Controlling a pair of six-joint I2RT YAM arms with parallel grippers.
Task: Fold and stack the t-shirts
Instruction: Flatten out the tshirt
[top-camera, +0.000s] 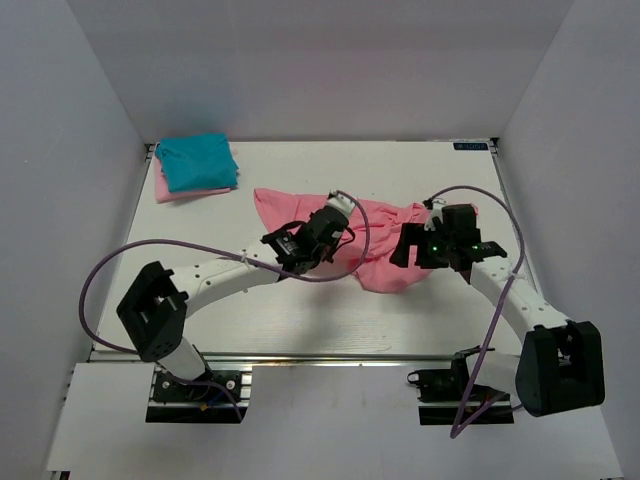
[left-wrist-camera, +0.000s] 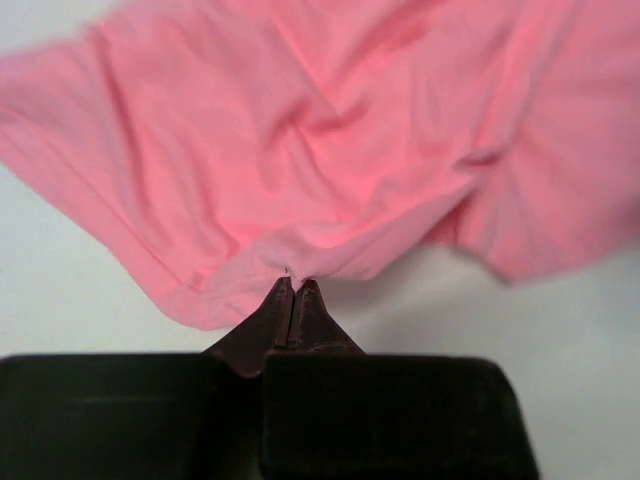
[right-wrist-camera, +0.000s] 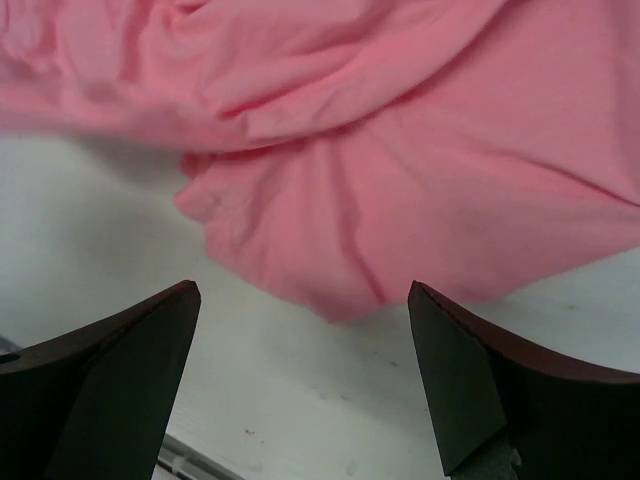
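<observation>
The salmon-pink t-shirt (top-camera: 385, 235) lies crumpled in the middle of the table. My left gripper (top-camera: 338, 222) is shut on a fold of its edge, and the cloth bunches at the fingertips (left-wrist-camera: 293, 283). The shirt (left-wrist-camera: 330, 130) spreads beyond them. My right gripper (top-camera: 420, 255) is open and empty at the shirt's right side. In the right wrist view (right-wrist-camera: 300, 290) its jaws stand wide apart, just short of the shirt's rounded edge (right-wrist-camera: 400, 170). The teal-blue t-shirt (top-camera: 197, 162) lies folded on top of the pale pink t-shirt (top-camera: 175, 191) at the back left corner.
White walls close in the table (top-camera: 300, 320) on the left, back and right. A purple cable (top-camera: 150, 250) loops from the left arm, and another (top-camera: 490, 330) runs along the right arm. A metal rail (top-camera: 320, 358) runs along the near edge.
</observation>
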